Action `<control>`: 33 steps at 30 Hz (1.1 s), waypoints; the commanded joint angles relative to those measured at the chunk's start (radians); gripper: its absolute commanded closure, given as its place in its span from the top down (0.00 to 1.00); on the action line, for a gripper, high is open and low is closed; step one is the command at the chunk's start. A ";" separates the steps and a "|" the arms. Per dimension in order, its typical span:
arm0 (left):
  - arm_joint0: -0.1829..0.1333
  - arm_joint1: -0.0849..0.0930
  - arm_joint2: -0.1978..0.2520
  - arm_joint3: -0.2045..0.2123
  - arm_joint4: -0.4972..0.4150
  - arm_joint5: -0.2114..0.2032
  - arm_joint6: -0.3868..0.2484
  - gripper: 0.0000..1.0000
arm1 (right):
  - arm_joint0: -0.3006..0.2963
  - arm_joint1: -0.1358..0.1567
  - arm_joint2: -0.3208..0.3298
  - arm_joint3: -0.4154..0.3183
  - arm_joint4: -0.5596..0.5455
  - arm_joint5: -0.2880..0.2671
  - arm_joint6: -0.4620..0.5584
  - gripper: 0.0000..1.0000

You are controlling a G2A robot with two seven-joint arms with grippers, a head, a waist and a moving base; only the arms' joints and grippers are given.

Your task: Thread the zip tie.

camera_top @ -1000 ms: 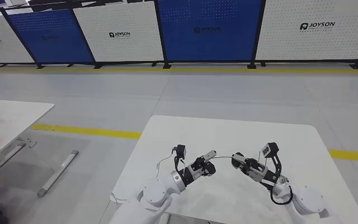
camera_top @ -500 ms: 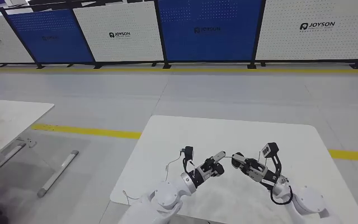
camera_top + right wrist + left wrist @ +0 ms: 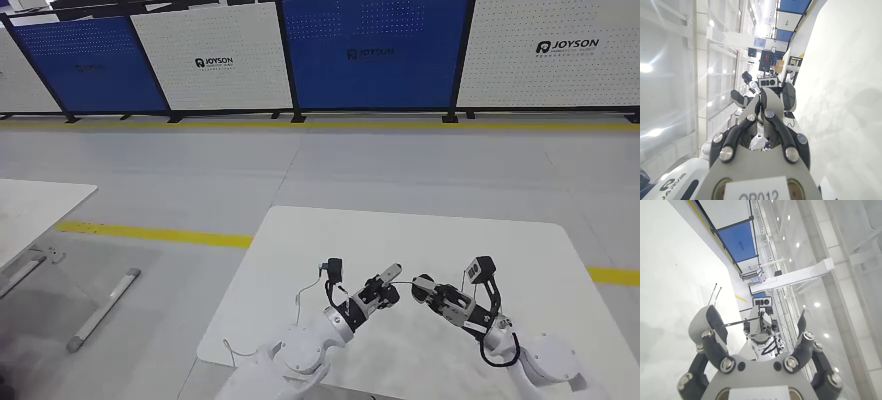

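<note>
The left gripper (image 3: pixel 386 282) is held high above the white table (image 3: pixel 330 240) with its fingers (image 3: pixel 715 321) spread wide and nothing clamped between them. Facing it, close by, the right gripper (image 3: pixel 762 96) is pressed closed on the zip tie (image 3: pixel 736 323). The thin black strip is held out level from the right gripper towards the left one, and its free end is seen reaching the pad of one left finger. Farther along the table, two more zip ties (image 3: pixel 712 293) are laid side by side. Blue and white panels (image 3: pixel 375 50) are lined up across the floor beyond.
</note>
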 commanded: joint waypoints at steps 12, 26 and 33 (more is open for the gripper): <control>0.007 0.000 -0.015 0.001 -0.011 -0.050 -0.030 0.48 | 0.000 0.000 0.000 0.000 0.000 0.000 0.000 0.00; 0.004 -0.006 -0.019 0.013 0.000 -0.048 -0.027 0.42 | 0.000 0.000 0.000 0.000 0.000 0.000 0.000 0.00; 0.002 -0.009 -0.016 0.018 0.028 -0.038 -0.003 0.29 | 0.000 0.000 0.000 0.000 0.000 0.000 0.000 0.00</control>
